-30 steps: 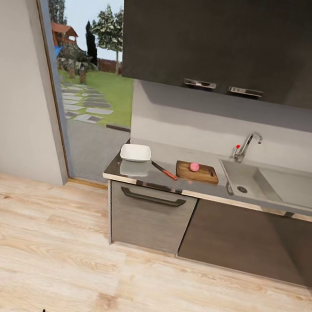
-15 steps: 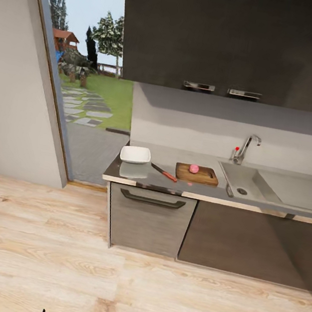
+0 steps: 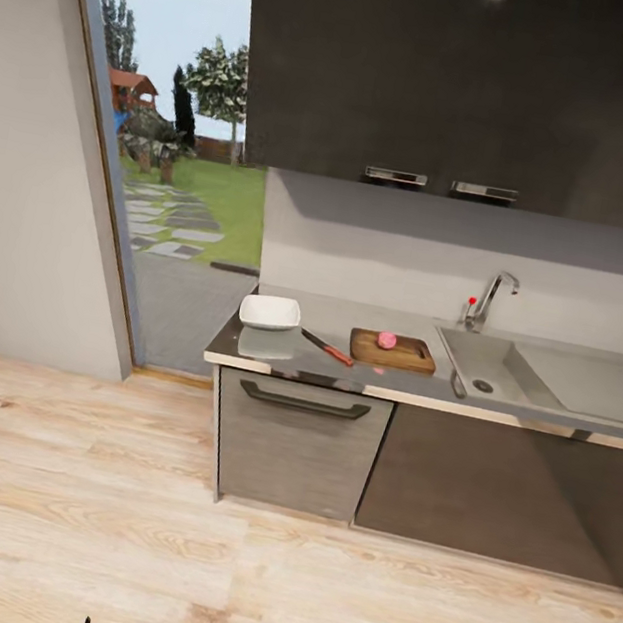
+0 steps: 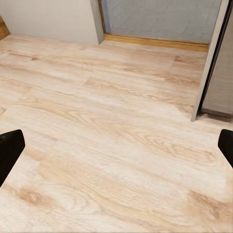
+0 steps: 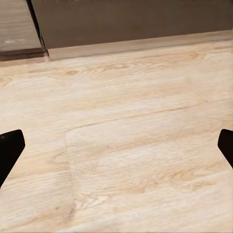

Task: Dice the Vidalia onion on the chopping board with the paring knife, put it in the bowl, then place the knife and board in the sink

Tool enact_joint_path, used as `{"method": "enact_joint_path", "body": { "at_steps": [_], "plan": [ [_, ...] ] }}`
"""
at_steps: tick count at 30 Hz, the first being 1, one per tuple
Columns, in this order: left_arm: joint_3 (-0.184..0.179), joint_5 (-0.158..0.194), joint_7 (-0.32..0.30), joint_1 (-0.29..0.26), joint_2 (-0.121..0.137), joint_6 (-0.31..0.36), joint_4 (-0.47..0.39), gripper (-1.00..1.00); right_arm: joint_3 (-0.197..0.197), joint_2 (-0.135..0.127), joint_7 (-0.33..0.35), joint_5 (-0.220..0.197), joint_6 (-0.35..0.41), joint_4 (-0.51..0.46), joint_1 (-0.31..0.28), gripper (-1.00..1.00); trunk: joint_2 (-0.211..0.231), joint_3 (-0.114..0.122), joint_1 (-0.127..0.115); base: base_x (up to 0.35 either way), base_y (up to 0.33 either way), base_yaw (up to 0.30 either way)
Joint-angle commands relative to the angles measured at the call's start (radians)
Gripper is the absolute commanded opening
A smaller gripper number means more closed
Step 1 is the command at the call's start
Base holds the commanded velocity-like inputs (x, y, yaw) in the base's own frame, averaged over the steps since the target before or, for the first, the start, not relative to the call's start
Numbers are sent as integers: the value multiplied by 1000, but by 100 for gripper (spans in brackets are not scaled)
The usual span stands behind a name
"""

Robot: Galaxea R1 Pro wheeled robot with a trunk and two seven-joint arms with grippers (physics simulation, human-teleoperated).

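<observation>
The view has tilted up a little at the counter; onion (image 3: 387, 339) sits whole on the board (image 3: 393, 351), out of the sink (image 3: 486, 366); dicing, bowl (image 3: 271, 312) and knife (image 3: 327, 347) steps remain (left gripper (image 4: 116, 148) and right gripper (image 5: 116, 148) both spread wide, empty).

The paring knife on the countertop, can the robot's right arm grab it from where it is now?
Probably not yet. The paring knife lies on the countertop across a stretch of wooden floor, while the right gripper hangs open, low over that floor.
</observation>
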Motion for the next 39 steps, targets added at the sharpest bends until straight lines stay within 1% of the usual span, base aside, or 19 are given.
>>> {"method": "enact_joint_path", "body": {
  "at_steps": [1,39],
  "plan": [
    [-4,8,-4,-2,0,-5,3,100,0,0,0,-2,-3,1,-1,100,-8,-3,4,0,0,0],
    [-4,8,-4,-2,0,-5,4,100,0,0,0,-2,-3,1,-1,100,-274,-61,150,0,0,0]
  ]
}}
